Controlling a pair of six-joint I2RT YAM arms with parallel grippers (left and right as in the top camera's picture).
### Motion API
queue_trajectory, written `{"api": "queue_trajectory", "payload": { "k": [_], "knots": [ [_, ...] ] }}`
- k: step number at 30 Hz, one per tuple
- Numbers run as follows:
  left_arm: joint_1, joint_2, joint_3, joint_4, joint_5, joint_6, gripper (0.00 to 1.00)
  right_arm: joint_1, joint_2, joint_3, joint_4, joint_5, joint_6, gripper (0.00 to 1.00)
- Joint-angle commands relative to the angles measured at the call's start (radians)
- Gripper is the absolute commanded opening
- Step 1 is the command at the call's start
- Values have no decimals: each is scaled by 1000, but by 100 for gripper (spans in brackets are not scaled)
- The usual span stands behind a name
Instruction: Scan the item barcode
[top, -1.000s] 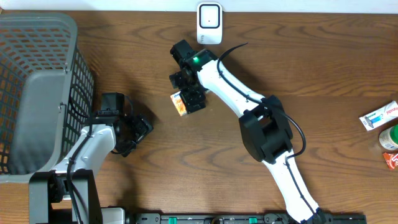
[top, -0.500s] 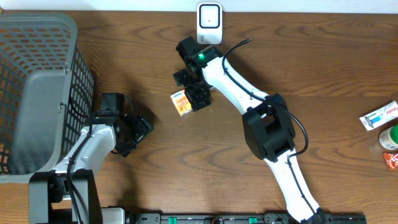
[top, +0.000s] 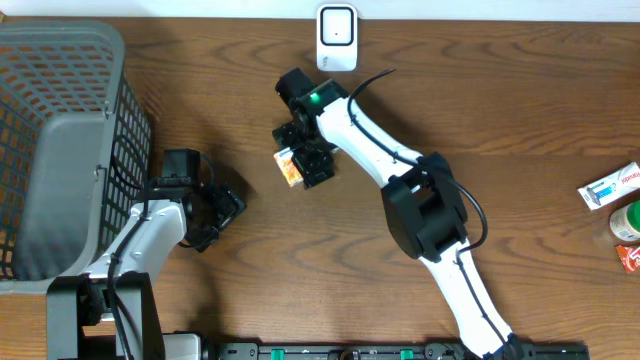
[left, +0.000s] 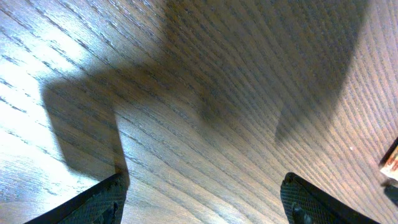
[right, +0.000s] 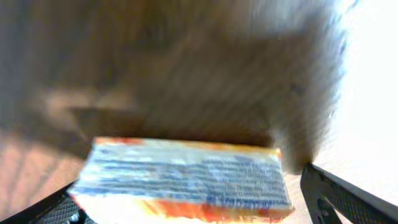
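We see an orange box with a blue-printed white face on the dark brown wood-grain counter, a grey mesh basket and a white scanner.

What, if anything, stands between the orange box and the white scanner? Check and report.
Only the right gripper does. The orange box sits between the right gripper's wide-spread fingers, and the white scanner stands at the table's far edge. Only bare wood lies between them, though the right arm itself hangs over part of that stretch.
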Motion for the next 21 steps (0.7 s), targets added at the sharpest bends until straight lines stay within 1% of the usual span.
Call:
{"api": "queue_trajectory", "payload": {
  "k": [1,3,5,6,8,11,16,19,21],
  "knots": [
    [24,118,-125,-42,-182,14,82,15,79,-5,0,-5,-15,97],
    [24,118,-125,-42,-182,14,83,15,91,-5,0,-8,-18,94],
    [24,118,-125,-42,-182,14,83,15,92,-5,0,-3,-22,87],
    [24,118,-125,-42,-182,14,82,14,92,-5,0,4,-24,82],
    [24,118,-125,-42,-182,14,82,11,92,-5,1,20,-39,77],
    [24,118,-125,-42,-182,14,82,0,92,-5,0,38,-108,68],
    [24,118,-125,-42,-182,14,83,-21,90,-5,0,7,-241,67],
    [24,118,-125,-42,-182,14,83,-37,89,-5,0,-72,-322,70],
    [24,118,-125,-42,-182,14,82,-55,89,-5,-5,-171,-401,69]
  ]
}}
